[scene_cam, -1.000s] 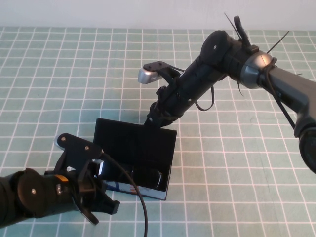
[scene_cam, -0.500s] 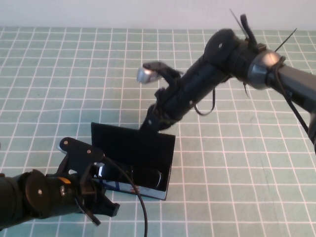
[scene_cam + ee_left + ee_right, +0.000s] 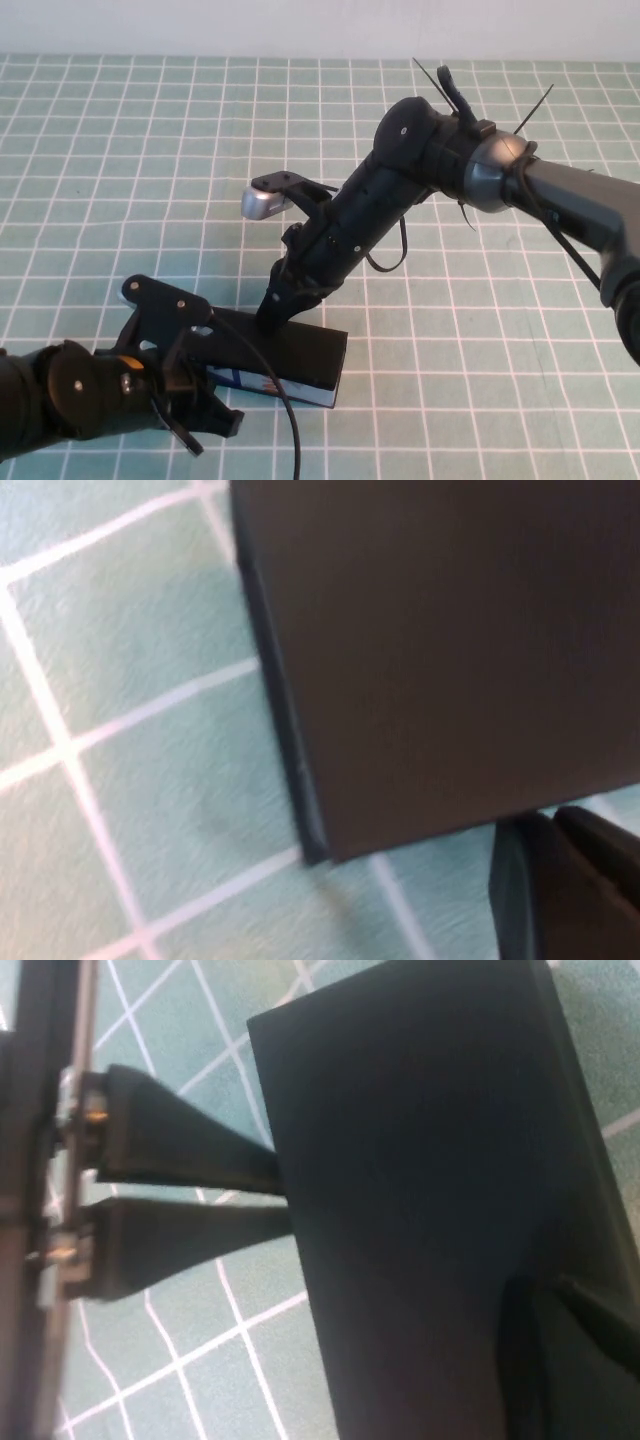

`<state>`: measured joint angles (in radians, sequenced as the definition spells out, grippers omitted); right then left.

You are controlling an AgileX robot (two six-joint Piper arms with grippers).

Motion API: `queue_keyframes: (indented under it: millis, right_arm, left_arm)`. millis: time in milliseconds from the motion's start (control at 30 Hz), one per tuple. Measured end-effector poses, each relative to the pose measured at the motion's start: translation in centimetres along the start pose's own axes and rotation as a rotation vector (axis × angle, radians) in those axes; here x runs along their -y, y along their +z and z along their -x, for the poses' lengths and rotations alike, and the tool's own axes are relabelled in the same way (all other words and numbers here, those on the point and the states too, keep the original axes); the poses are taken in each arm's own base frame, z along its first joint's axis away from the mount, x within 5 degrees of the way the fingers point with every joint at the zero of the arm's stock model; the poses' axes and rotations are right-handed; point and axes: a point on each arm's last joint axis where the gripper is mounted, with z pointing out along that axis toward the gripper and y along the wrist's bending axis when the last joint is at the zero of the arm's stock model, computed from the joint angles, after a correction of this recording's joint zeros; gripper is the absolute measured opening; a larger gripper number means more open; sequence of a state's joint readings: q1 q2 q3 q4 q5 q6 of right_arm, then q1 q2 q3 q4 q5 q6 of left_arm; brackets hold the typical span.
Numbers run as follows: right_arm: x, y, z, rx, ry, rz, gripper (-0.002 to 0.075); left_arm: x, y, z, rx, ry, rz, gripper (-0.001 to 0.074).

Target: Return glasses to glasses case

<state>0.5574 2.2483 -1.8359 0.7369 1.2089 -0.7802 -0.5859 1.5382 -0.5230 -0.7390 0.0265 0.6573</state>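
The glasses case (image 3: 295,355) lies near the table's front, its black lid down almost flat and its light-blue printed front (image 3: 250,380) facing me. The glasses are hidden inside it. My right gripper (image 3: 279,312) is shut and its tips press down on the far part of the lid (image 3: 430,1190); its own tips show in the right wrist view (image 3: 570,1320). My left gripper (image 3: 205,350) is shut and empty, right at the case's left end. Its fingers (image 3: 190,1160) reach under the lid's edge. In the left wrist view it (image 3: 560,875) sits beside a lid corner (image 3: 320,845).
The table is covered by a green cloth with a white grid (image 3: 150,150). A silver wrist camera (image 3: 262,203) sticks out from my right arm, which slants down from the upper right. My left arm fills the lower left corner.
My right gripper has moved towards me, pushing the lid from upright to nearly flat. The glasses, seen in the open case before, are now covered. The left arm has barely moved.
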Motion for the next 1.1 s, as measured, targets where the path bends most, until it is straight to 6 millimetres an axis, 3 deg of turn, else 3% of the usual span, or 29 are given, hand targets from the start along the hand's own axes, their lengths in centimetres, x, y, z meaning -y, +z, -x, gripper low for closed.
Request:
queue_keyframes:
  millis: [167, 367, 500, 567, 667, 867, 1000, 1100]
  right_arm:
    - [0.4, 0.4, -0.2, -0.01, 0.007, 0.001, -0.0011]
    - [0.4, 0.4, -0.2, -0.015, 0.007, -0.003, -0.0012]
    - [0.2, -1.4, -0.3, -0.035, -0.018, -0.073, -0.0012]
    - [0.1, -3.6, -0.4, -0.038, -0.023, -0.145, -0.0012]
    - [-0.9, -9.0, -0.5, 0.018, 0.001, -0.267, -0.0012]
    - [-5.6, -21.9, -2.5, 0.257, 0.11, -0.482, -0.0012]
    - [-11.2, -27.5, -4.4, 0.379, 0.078, -0.601, -0.0012]
    - [-16.2, -29.8, -6.4, 0.46, 0.027, -0.657, -0.0012]
  left_arm:
    - [1.0, -2.3, 1.7, 0.021, 0.172, -0.093, -0.0001]
    - [2.5, -7.4, 3.9, -0.037, 0.501, -0.235, -0.0001]
    - [1.8, -10.9, 4.1, -0.17, 0.605, -0.182, -0.0001]
    - [0.8, -12.3, 3.6, -0.234, 0.585, -0.083, -0.0001]
    - [-1.0, -14.6, 3.2, -0.25, 0.515, 0.115, -0.0001]
    - [-3.1, -20.1, 2.3, 0.051, 0.292, 0.331, -0.0001]
    - [-3.0, -23.5, 1.6, 0.279, 0.191, 0.347, -0.0001]
    - [-2.7, -25.5, 0.8, 0.389, 0.156, 0.328, -0.0001]
